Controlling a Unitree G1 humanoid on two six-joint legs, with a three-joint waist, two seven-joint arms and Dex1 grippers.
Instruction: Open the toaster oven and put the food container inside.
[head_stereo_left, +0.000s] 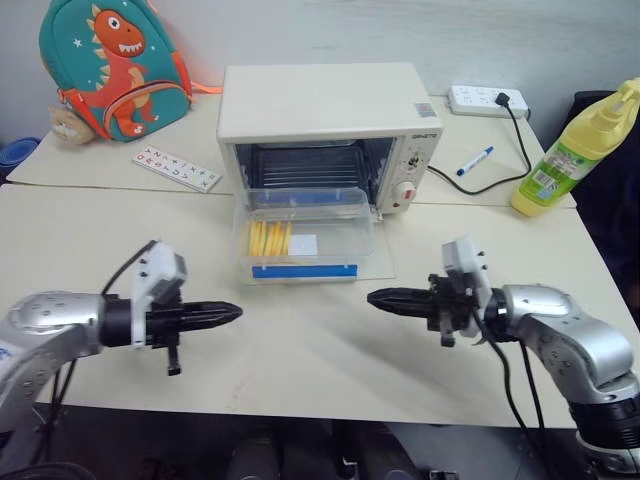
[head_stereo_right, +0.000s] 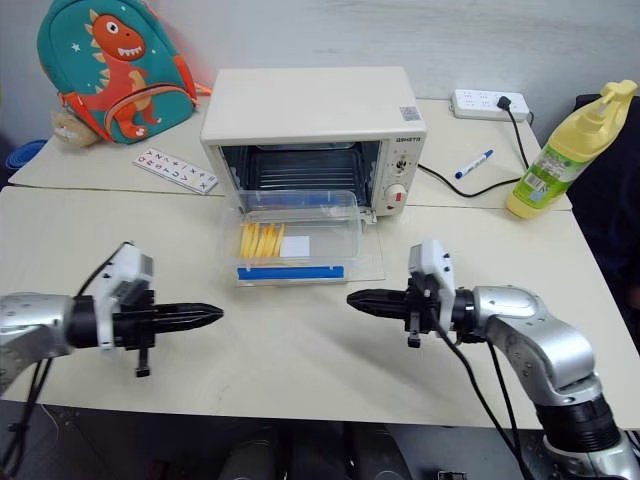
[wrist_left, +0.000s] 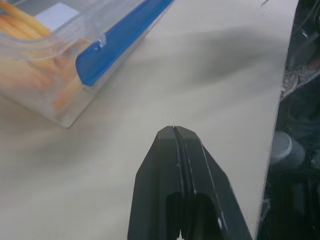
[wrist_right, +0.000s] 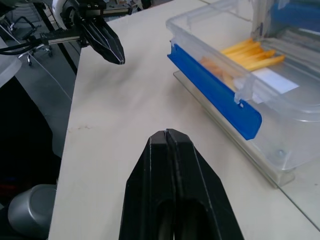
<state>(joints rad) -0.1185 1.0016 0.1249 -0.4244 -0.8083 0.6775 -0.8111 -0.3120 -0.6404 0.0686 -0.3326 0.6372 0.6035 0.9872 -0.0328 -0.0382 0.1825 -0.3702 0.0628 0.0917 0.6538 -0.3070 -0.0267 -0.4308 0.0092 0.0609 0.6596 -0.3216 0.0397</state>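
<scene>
You had the toaster oven (head_stereo_left: 330, 125) at the back of the counter (head_stereo_left: 300, 350), its mouth facing the robot and its glass door (head_stereo_left: 378, 262) dropped flat onto the counter. The food container (head_stereo_left: 305, 237) sat on that open door, just outside the oven's mouth, its long axis running side to side, one blue clip strip (head_stereo_left: 304, 270) on its near side. Inside it lay yellow food sticks (head_stereo_left: 268, 238) and a white label. Your left claw (head_stereo_left: 232, 313) was clenched shut, holding nothing, hovering over the counter near the container's left corner. Your right claw (head_stereo_left: 375, 297) was likewise clenched and empty, pointing left toward it.
</scene>
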